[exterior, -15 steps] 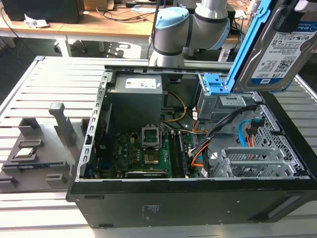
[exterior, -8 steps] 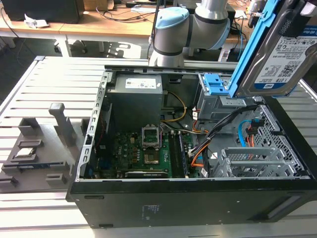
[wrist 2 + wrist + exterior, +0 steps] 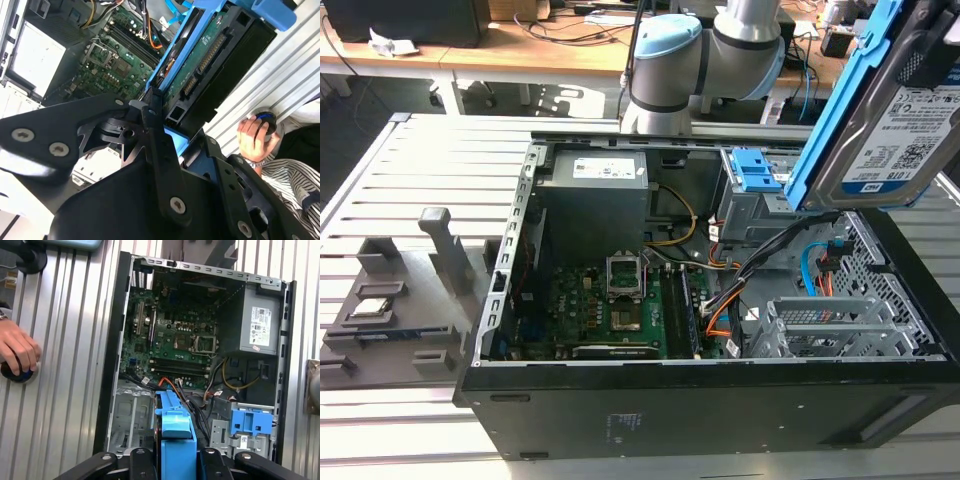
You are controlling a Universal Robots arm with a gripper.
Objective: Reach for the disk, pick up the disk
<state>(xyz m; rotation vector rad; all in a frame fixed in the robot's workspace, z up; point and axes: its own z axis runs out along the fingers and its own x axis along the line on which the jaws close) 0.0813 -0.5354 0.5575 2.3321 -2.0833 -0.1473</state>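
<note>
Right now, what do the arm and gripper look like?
The arm has silver-grey tube sections with light blue joint caps. The gripper is matte black: flat angular linkage plates fastened by silver screws, narrowing into slim black jaws.

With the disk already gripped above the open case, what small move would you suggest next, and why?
Probably a short straight lift. The gripper is shut on the disk, which hangs above the computer case, but cables and the blue drive latch sit close beneath it.
</note>
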